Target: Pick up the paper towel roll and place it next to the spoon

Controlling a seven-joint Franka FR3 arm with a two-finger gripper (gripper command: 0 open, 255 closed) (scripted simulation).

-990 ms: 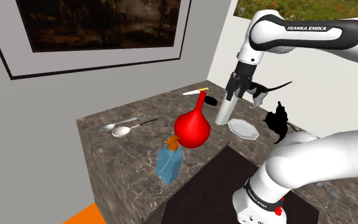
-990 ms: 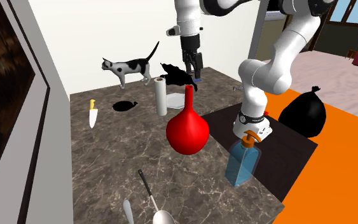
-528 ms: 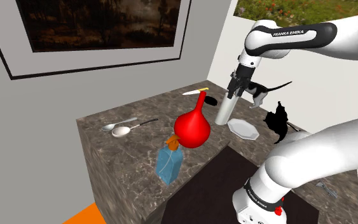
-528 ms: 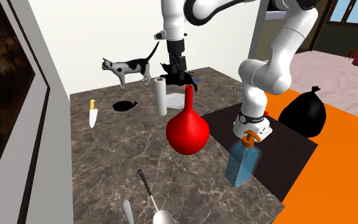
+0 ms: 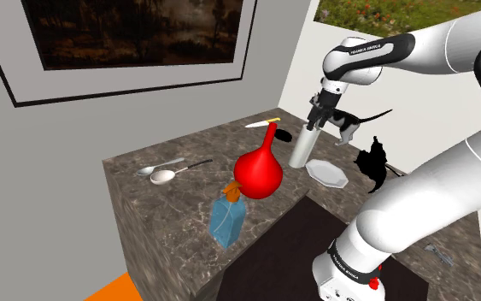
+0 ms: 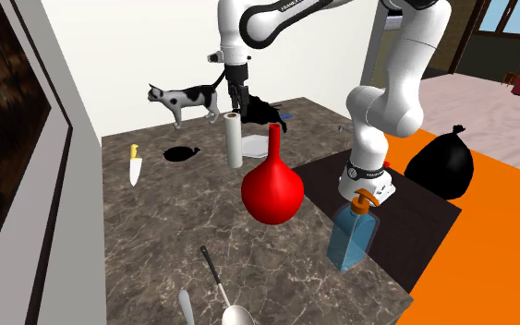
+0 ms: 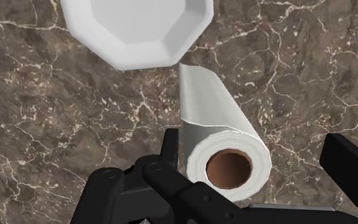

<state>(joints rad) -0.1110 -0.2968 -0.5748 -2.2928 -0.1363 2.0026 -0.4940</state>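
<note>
Wrist view looks straight down on the paper towel roll (image 7: 225, 143), which stands upright on the dark marble countertop (image 7: 56, 127) with its brown core facing the camera and the white octagonal plate (image 7: 139, 28) just beyond it. The gripper (image 7: 255, 153) has its fingers spread wide with the roll between them, nothing pinched. One finger sits close against the roll's side and the other stands well apart, so the roll is off-centre in the gap. A second ago, in the second exterior view, the hand hung off to the right of the roll; now it sits directly over the roll's top, while the roll itself has not moved. We judge that the approach is done and the descent and closing are still ahead, with a small sideways correction likely worth making first. In the shoulder view the gripper (image 5: 318, 117) hovers at the top of the roll (image 5: 301, 147), and the spoon (image 5: 163, 176) lies well apart toward that view's left, a paler utensil just beside it. The red vase (image 5: 258, 171) stands between roll and spoon — we expect the carry will need to clear its tall neck.
</note>
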